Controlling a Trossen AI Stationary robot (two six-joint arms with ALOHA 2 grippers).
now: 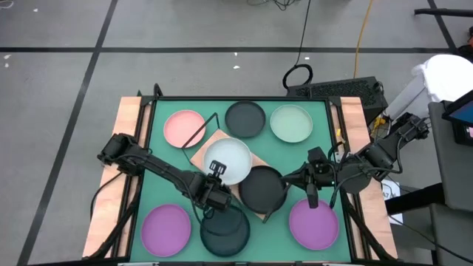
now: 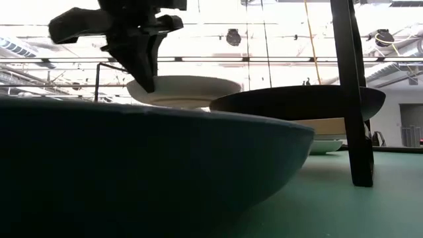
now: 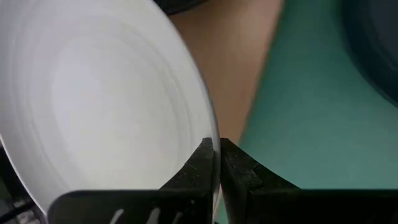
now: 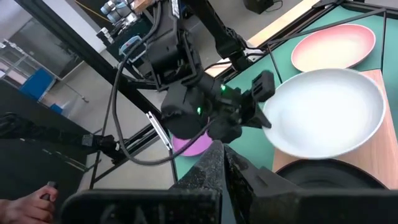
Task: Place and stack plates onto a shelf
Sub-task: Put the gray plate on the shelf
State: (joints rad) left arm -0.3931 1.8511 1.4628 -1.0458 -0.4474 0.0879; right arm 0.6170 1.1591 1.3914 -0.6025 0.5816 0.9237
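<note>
My left gripper (image 1: 216, 170) is shut on a pale white-grey plate (image 1: 230, 159) over the light wood shelf (image 1: 209, 144), which lies slantwise mid-table. A black plate (image 1: 261, 188) sits on the shelf's near-right end. Flat on the green mat lie a pink plate (image 1: 184, 128), a dark plate (image 1: 244, 119), a pale green plate (image 1: 291, 123), two purple plates (image 1: 165, 227) (image 1: 313, 223) and a dark plate (image 1: 225, 230). My right gripper (image 1: 313, 198) hangs shut and holding nothing above the black plate's right edge. My left gripper pinches the pale plate's rim (image 3: 214, 132) at its near-left side, one finger over the upper face and one under it. The fingers slant down from the table's near left. The plate (image 2: 185, 89) sits about level; its foot is clear of the shelf.
The shelf's thin black wire frame (image 1: 198, 133) rises at its far-left end. A black upright bar (image 2: 350, 92) stands on the mat near the black plate. Wooden strips (image 1: 129, 125) edge the table left and right. Beyond the far edge lie cables and a dark box (image 1: 336, 90).
</note>
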